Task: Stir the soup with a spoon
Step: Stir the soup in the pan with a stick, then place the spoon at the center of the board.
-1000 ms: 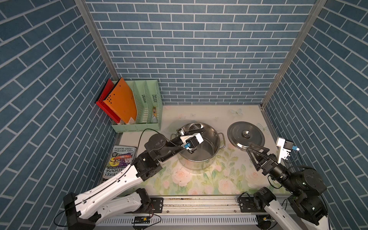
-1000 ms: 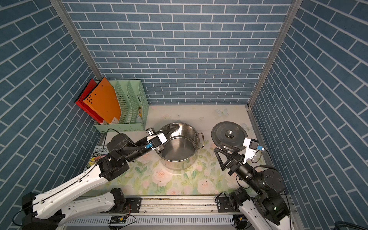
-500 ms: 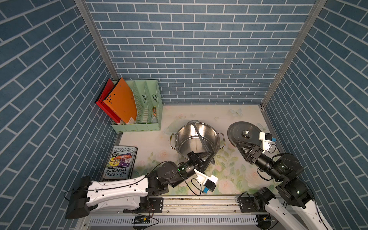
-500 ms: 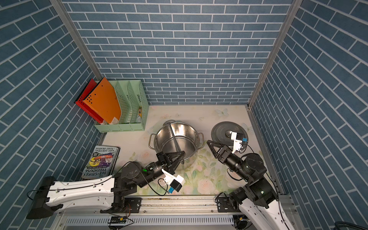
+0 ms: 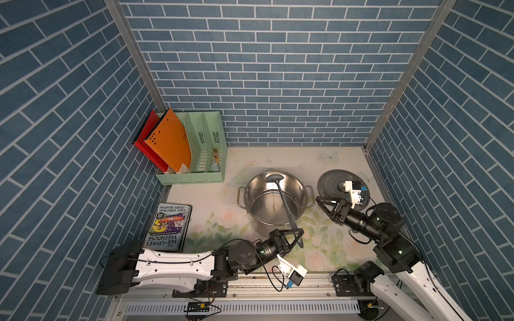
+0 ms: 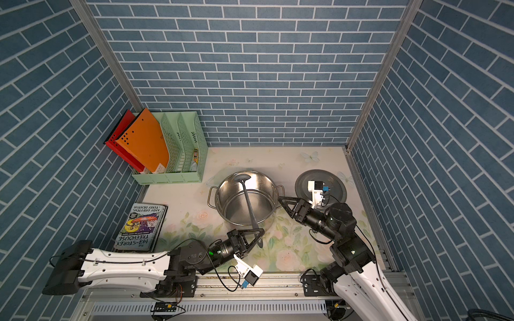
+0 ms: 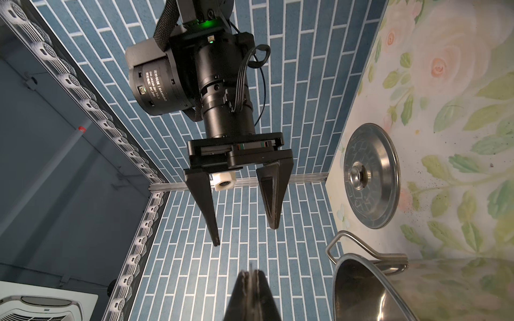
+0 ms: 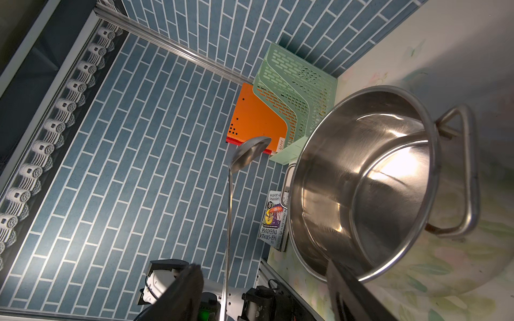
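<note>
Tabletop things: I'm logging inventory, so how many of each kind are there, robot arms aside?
Pot: 1
Lid: 1
Spoon: 1
Book: 1
File rack: 1
Folders: 2, red folder and orange folder
Small items in rack: unclear, uncounted
Total: 7

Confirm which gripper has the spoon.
The left gripper, shut on the spoon at its handle end in front of the pot; the right gripper is open and empty.

Left arm (image 5: 172, 266) lies low with jaws pinched together; right arm (image 5: 388, 222) reaches forward, jaws apart.
</note>
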Available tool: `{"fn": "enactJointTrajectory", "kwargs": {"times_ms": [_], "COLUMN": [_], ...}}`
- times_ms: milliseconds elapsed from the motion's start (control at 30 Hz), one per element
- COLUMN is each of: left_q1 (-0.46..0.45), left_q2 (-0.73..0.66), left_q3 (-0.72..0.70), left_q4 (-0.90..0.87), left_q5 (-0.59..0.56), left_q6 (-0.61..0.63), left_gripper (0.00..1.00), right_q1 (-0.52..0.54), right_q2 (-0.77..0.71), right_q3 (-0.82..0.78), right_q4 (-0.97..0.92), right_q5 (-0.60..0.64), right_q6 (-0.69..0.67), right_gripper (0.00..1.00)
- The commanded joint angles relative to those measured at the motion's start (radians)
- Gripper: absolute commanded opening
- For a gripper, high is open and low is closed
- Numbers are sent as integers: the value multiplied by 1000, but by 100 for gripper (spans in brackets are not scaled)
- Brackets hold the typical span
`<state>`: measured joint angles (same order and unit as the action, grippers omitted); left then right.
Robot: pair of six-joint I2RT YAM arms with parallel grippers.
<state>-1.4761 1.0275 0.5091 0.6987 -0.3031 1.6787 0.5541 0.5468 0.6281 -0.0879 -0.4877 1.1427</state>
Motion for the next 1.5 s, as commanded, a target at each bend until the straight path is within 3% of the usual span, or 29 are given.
{"fn": "enactJointTrajectory", "kwargs": {"times_ms": [0, 367, 1000, 1100, 1267, 1467], "left_q1": [-17, -45, -64, -64, -63, -62], "left_q2": [-10, -10, -26, -24, -20, -18], "left_q3": [-25, -39, -47, -49, -55, -60], "left_q4": [41, 48, 60, 62, 66, 74], "left_q5": [-2, 38, 41, 40, 38, 39], "left_q6": [33, 38, 43, 41, 41, 41], "left_gripper": [0, 0, 0, 0, 0, 0], "right_q1": [15, 163, 256, 258, 257, 260], "right_q2": [44, 226, 272, 281, 268, 268], "right_q3": [24, 41, -8, -22, -22, -26], "right_q4": [68, 244, 374, 403, 407, 390], "right_q5": [-88, -242, -240, -241, -216, -215], "right_q6": [-92, -206, -189, -174, -173, -176], "right_gripper": [73, 72, 64, 55, 31, 28]}}
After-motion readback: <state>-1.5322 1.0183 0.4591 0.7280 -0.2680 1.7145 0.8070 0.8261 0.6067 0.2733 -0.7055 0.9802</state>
